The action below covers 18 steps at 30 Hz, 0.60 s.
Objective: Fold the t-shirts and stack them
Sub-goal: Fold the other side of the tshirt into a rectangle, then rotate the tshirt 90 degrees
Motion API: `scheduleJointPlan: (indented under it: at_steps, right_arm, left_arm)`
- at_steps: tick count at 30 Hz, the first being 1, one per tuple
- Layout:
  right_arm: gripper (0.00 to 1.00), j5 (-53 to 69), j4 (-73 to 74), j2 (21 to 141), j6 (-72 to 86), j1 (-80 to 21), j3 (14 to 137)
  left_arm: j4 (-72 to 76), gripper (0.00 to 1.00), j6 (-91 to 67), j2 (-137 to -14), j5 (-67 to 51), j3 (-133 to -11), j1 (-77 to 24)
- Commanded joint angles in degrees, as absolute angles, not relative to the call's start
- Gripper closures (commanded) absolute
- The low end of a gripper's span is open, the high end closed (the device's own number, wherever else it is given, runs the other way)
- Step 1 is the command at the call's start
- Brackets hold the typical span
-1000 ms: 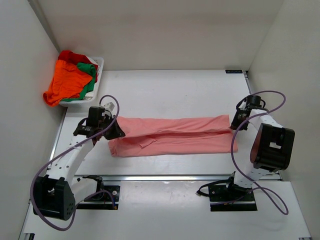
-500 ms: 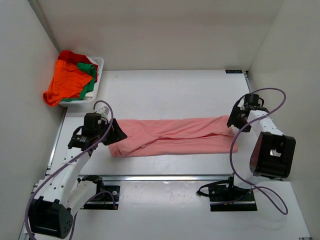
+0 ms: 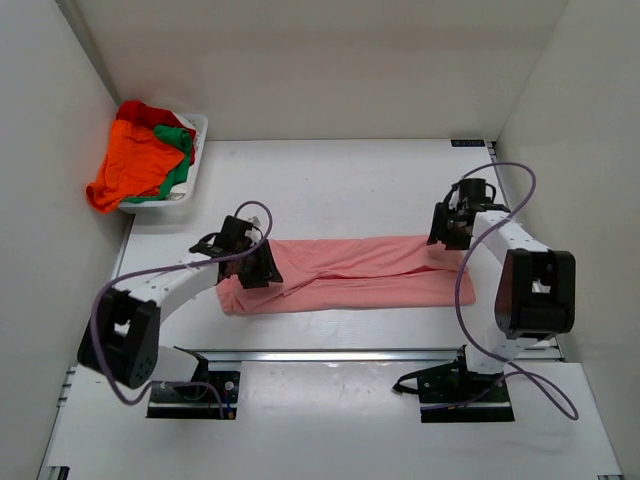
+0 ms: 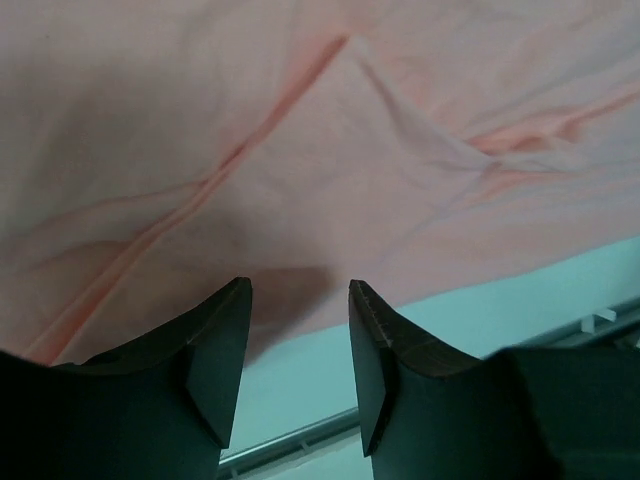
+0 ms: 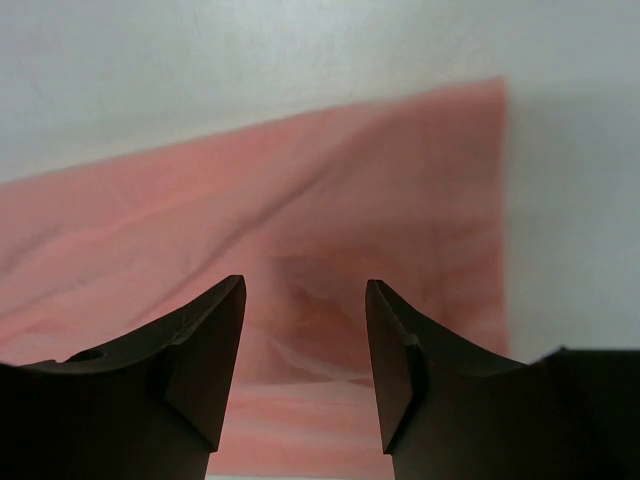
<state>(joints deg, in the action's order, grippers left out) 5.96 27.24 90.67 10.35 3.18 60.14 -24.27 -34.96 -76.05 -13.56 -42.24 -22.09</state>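
1. The left fingers (image 3: 265,270) cover the salmon pink t-shirt's (image 3: 350,272) left end.
2. Well left of it, the red t-shirt (image 3: 145,111) lies mostly under the orange t-shirt (image 3: 135,163).
3. Both wrist views crop that shirt.

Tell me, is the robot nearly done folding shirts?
Not nearly. Done: the pink shirt is folded into a long strip. In hand: nothing; the left hand and right hand hover open over its ends. Left: shorter folds, plus the orange, green and red shirts in the basket.

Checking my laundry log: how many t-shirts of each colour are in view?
Salmon pink t-shirt: 1
Orange t-shirt: 1
Green t-shirt: 1
Red t-shirt: 1
Total: 4
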Motion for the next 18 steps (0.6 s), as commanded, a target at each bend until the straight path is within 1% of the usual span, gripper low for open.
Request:
scheduleJointPlan:
  at_steps: [1, 3, 6, 9, 10, 11, 12, 15, 16, 18]
  right_arm:
    - [0.51, 6.1, 27.9, 92.4, 11.2, 1.0, 58.4]
    - [0.51, 5.8, 27.7, 91.8, 12.9, 0.4, 54.9]
    - [0.51, 4.8, 30.9, 90.6, 16.5, -1.8, 51.5]
    - [0.52, 4.8, 32.7, 86.9, 20.1, -4.8, 47.3]
    - [0.53, 4.9, 32.5, 86.0, 20.8, -5.5, 46.2]
    - [0.53, 5.4, 32.4, 84.0, 23.2, -7.3, 44.0]
    - [0.54, 6.0, 32.1, 83.2, 24.9, -9.6, 41.9]
    - [0.55, 7.6, 30.1, 77.8, 31.6, -16.4, 36.7]
    - [0.56, 9.2, 28.1, 77.2, 34.3, -19.1, 34.9]
    - [0.58, 10.0, 25.4, 76.0, 38.6, -24.1, 32.8]
  left_arm:
    - [-22.2, 0.46, -37.3, -80.8, -9.5, -42.8, -22.9]
    - [-22.7, 0.44, -36.5, -84.8, -8.0, -44.6, -22.2]
    - [-24.2, 0.45, -34.7, -93.4, -8.7, -50.6, -20.7]
    - [-25.7, 0.45, -34.1, -102.3, -9.0, -63.1, -20.1]
    - [-26.4, 0.46, -34.0, -105.8, -9.0, -65.5, -20.1]
    - [-27.2, 0.46, -33.8, -109.6, -8.7, -71.0, -20.0]
    - [-28.8, 0.46, -33.2, -111.7, -8.4, -73.9, -19.8]
    - [-34.0, 0.47, -31.3, -123.0, -7.6, -94.8, -19.8]
    - [-36.9, 0.47, -31.1, -127.7, -7.2, -99.1, -19.8]
    - [-42.0, 0.47, -29.4, -135.6, -6.2, -117.0, -19.7]
